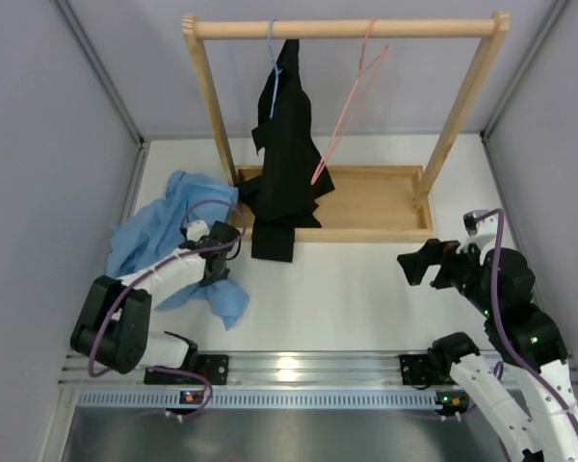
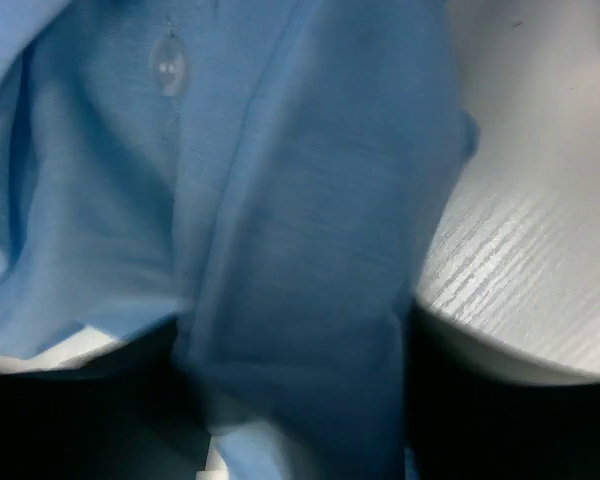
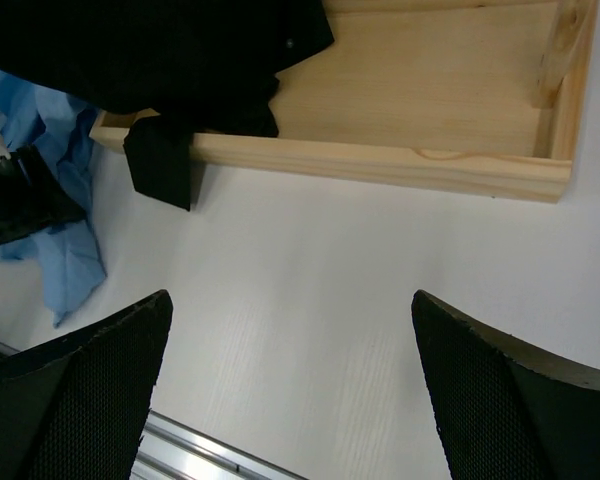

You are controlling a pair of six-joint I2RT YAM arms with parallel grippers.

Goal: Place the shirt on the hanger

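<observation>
The light blue shirt [image 1: 164, 226] lies crumpled on the table at the left. It fills the left wrist view [image 2: 310, 200], and an edge of it shows in the right wrist view [image 3: 70, 260]. My left gripper [image 1: 222, 258] is down on the shirt's right edge. Its dark fingers stand apart with a fold of the fabric between them [image 2: 295, 400]. The pink wire hanger [image 1: 352, 96] hangs tilted from the wooden rail, empty. My right gripper [image 1: 414, 265] is open and empty above the bare table, right of centre [image 3: 292, 300].
A wooden rack [image 1: 347, 29] with a tray base [image 1: 385, 202] stands at the back. A black garment [image 1: 287, 164] hangs on a pale blue hanger [image 1: 272, 48] and drapes over the tray's front edge [image 3: 130, 50]. Grey walls close in both sides.
</observation>
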